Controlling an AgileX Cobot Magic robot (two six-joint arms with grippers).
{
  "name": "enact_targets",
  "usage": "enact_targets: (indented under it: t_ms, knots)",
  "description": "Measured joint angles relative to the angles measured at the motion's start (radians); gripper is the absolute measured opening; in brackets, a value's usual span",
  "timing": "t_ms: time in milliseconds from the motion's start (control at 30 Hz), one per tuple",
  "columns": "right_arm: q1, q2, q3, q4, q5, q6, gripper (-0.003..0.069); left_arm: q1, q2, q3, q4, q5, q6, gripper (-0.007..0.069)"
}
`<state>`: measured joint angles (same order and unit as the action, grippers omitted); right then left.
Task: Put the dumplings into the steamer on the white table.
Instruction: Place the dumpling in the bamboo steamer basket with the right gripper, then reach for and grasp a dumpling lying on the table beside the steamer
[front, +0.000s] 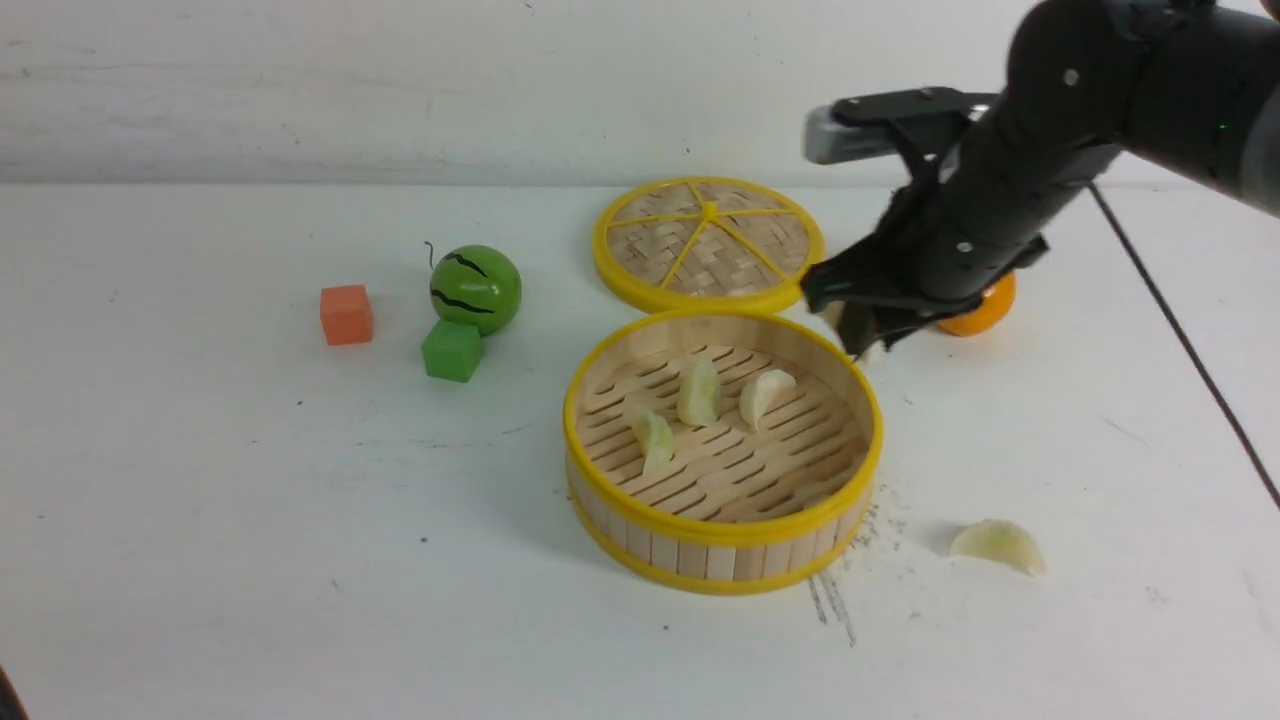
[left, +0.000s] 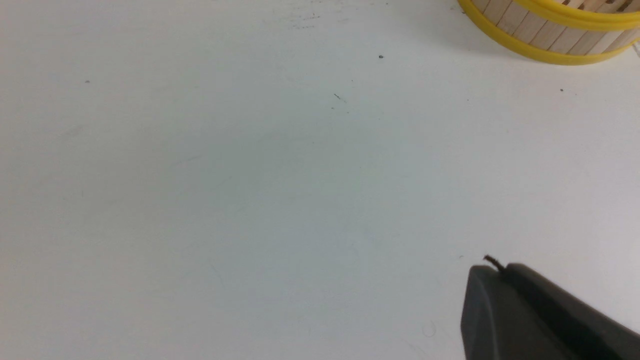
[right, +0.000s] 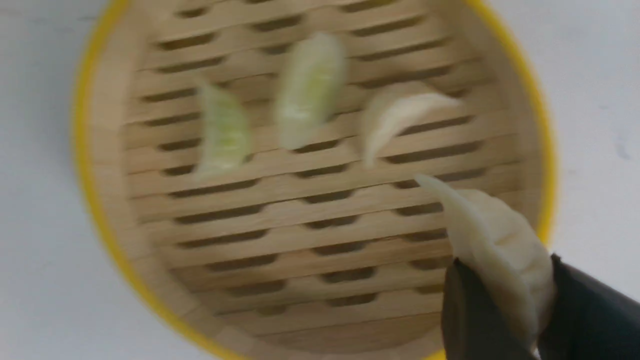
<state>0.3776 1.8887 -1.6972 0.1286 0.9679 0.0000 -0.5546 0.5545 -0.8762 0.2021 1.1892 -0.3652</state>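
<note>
The steamer (front: 720, 527) stands mid-table on the white table (front: 200, 520), with three dumplings on its slats (front: 653, 438) (front: 699, 392) (front: 765, 393). Another dumpling (front: 1000, 546) lies on the table to the steamer's right front. My right gripper (front: 866, 340) hangs just over the steamer's far right rim, shut on a pale dumpling (right: 495, 240) that sticks out between the dark fingers (right: 467, 310). Below it in the right wrist view are the steamer (right: 82, 165) and its dumplings. My left gripper (left: 492, 268) is shut and holds nothing, high over bare table near the steamer's wall (left: 545, 47).
The flat woven lid (front: 708, 243) lies behind the steamer. To the left sit a green striped ball (front: 476, 288), a green cube (front: 452, 350) and an orange-red cube (front: 346, 314). An orange fruit (front: 990, 310) sits behind the right arm. A black cable (front: 1180, 340) crosses the right side.
</note>
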Motion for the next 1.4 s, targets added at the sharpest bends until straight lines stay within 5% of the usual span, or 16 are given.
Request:
enact_targets:
  t_ms: [167, 433, 633, 800, 1067, 1233, 1400]
  knots:
    - [0.123, 0.083, 0.004, -0.009, -0.004, 0.042, 0.018, 0.0, 0.0, 0.0, 0.0, 0.01, 0.0, -0.0001]
    - [0.157, 0.215, 0.01, -0.058, -0.078, 0.117, 0.0206, 0.0, 0.0, 0.0, 0.0, 0.021, 0.019, 0.0003]
    - [0.157, 0.217, -0.017, -0.065, -0.054, 0.113, 0.044, 0.0, 0.0, 0.0, 0.0, 0.027, 0.026, 0.0011]
    - [0.153, 0.102, -0.037, -0.156, 0.132, 0.03, 0.0526, 0.0, 0.0, 0.0, 0.0, 0.038, 0.026, 0.0017]
    - [-0.014, -0.147, 0.205, -0.129, 0.238, -0.184, 0.0531, 0.0, 0.0, 0.0, -0.003, 0.053, 0.068, 0.0019]
    - [-0.174, -0.152, 0.345, -0.03, 0.128, -0.343, 0.0531, 0.0, 0.0, 0.0, -0.031, 0.036, 0.12, 0.002]
    - [-0.22, -0.07, 0.369, 0.042, -0.022, -0.497, 0.0531, 0.0, 0.0, 0.0, -0.078, 0.007, 0.137, 0.0024]
